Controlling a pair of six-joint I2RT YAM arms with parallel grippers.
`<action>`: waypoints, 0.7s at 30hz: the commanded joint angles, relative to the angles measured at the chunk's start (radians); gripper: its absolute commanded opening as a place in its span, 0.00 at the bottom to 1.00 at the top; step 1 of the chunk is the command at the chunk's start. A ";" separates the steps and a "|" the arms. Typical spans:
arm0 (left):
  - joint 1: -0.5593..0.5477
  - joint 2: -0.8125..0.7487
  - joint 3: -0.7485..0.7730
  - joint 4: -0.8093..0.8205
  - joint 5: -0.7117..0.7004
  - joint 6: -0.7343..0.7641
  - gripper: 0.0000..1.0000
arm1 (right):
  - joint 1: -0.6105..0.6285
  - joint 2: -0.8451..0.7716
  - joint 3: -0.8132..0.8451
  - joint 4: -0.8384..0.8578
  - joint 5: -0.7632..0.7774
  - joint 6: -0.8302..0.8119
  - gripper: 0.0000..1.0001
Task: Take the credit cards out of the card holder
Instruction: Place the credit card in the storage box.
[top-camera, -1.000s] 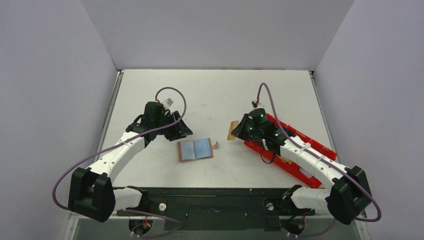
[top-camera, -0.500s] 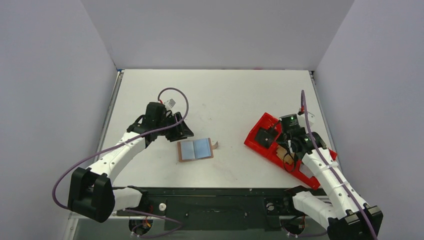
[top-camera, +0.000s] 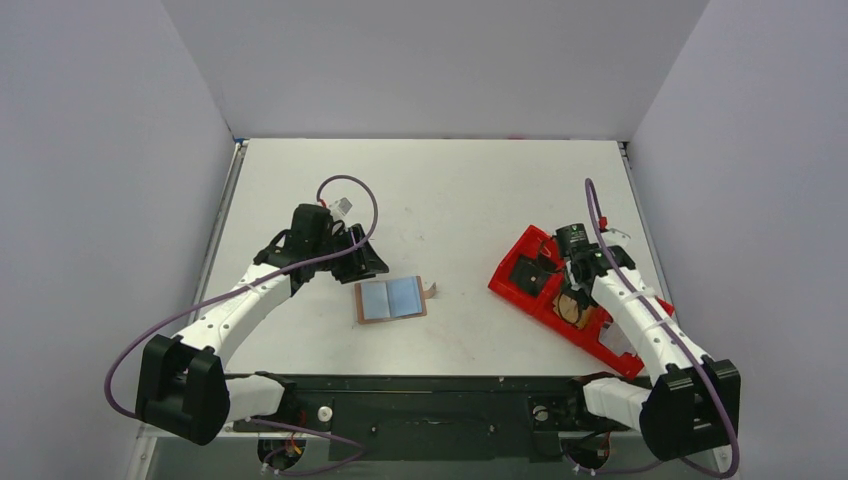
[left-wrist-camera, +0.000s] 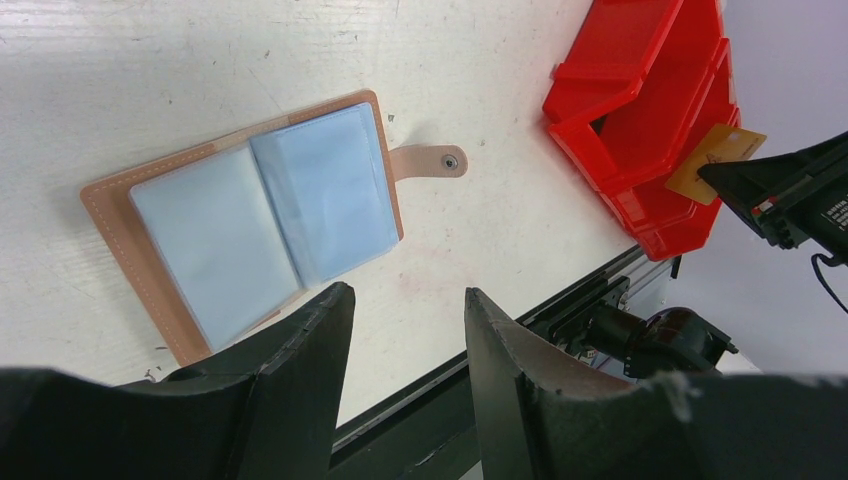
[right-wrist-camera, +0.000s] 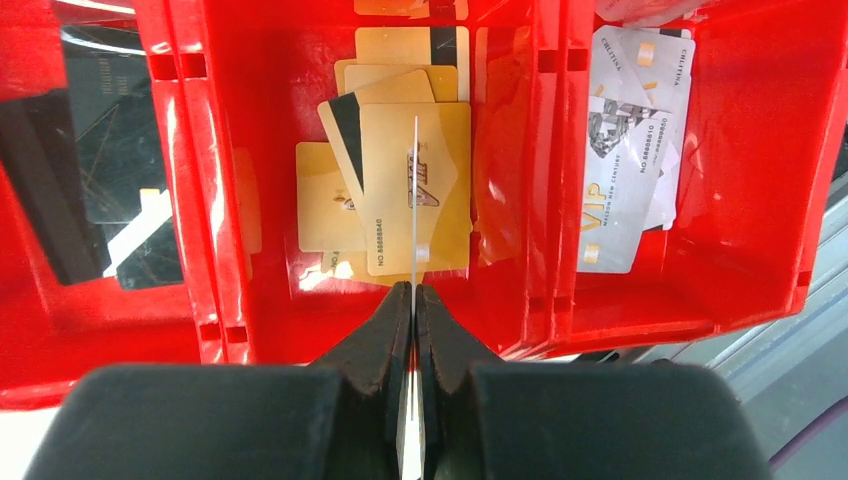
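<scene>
The card holder lies open flat on the table, brown leather with light blue inner panels and its strap tab pointing right. My left gripper hovers open just left of and above it, with nothing between its fingers. My right gripper is shut on a thin credit card, seen edge-on, over the middle compartment of the red tray. The left wrist view shows that held card as gold.
The red tray lies slantwise at the right. Its middle compartment holds several gold cards, the right one silver cards, the left one black cards. A black rail runs along the near edge.
My right arm has swung from beside the card holder to over the red tray, carrying the card. The left arm and the card holder have barely moved.
</scene>
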 joint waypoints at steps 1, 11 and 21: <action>-0.005 -0.022 0.028 0.035 0.014 0.008 0.43 | -0.007 0.066 0.010 0.051 0.065 -0.018 0.03; -0.004 -0.033 0.038 0.018 0.008 0.008 0.43 | -0.020 0.154 -0.025 0.105 0.082 -0.028 0.11; -0.005 -0.029 0.047 0.012 0.006 0.011 0.43 | -0.021 0.069 -0.004 0.120 -0.003 -0.056 0.38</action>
